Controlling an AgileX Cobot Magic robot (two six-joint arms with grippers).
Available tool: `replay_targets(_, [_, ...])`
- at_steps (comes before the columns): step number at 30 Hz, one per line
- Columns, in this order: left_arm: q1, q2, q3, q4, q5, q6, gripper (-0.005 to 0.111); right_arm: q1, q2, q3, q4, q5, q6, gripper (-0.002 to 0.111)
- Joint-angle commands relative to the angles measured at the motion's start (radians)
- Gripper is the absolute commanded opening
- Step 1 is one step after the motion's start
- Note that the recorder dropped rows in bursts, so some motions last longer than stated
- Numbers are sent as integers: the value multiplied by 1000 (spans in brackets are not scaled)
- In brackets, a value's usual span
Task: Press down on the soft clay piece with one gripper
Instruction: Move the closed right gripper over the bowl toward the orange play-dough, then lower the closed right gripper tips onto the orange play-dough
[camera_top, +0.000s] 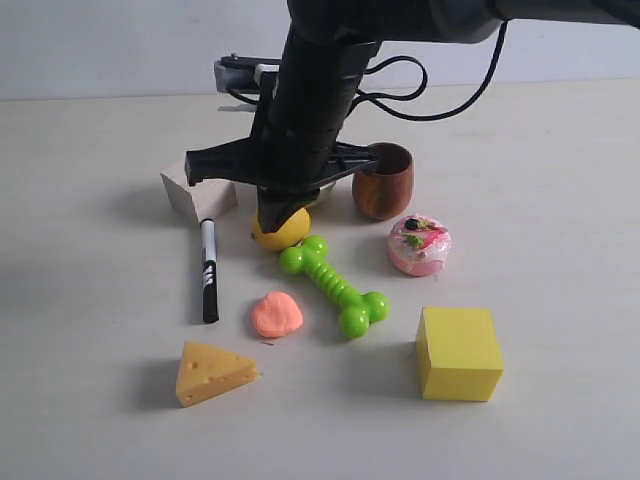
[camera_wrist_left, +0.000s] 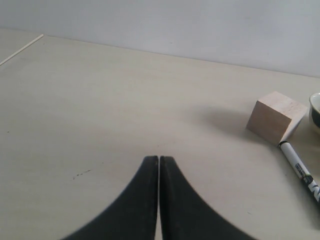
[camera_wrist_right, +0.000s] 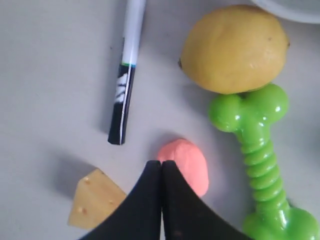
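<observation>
The soft clay piece (camera_top: 277, 315) is a small salmon-orange blob lying on the table between the black pen (camera_top: 209, 270) and the green toy bone (camera_top: 335, 283). My right gripper (camera_top: 275, 215) hangs from the dark arm in front of the lemon (camera_top: 290, 232), behind the clay and apart from it. In the right wrist view its shut tips (camera_wrist_right: 161, 164) sit at the edge of the clay (camera_wrist_right: 187, 165), with nothing between them. My left gripper (camera_wrist_left: 159, 159) is shut and empty over bare table; it does not show in the exterior view.
Around the clay are a cheese wedge (camera_top: 212, 373), a yellow cube (camera_top: 458, 352), a pink cake toy (camera_top: 419, 245), a brown wooden cup (camera_top: 384, 182) and a pale wooden block (camera_top: 195, 195). The block (camera_wrist_left: 275, 117) and pen (camera_wrist_left: 300, 170) also show from the left wrist.
</observation>
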Motion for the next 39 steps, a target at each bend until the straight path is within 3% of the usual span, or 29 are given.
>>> replay_targets(1, [0,-6,3,-3,-4,3,4,3,1,-9,13,-59,183,0])
replay_targets(8, [0,-6,3,-3,-4,3,4,3,16,-9,-129,8,451,0])
replay_targets(25, [0,-6,3,-3,-4,3,4,184,99,-9,-245,117,619,0])
replay_targets(39, [0,-6,3,-3,-4,3,4,184,120,-9,-236,135,641,0])
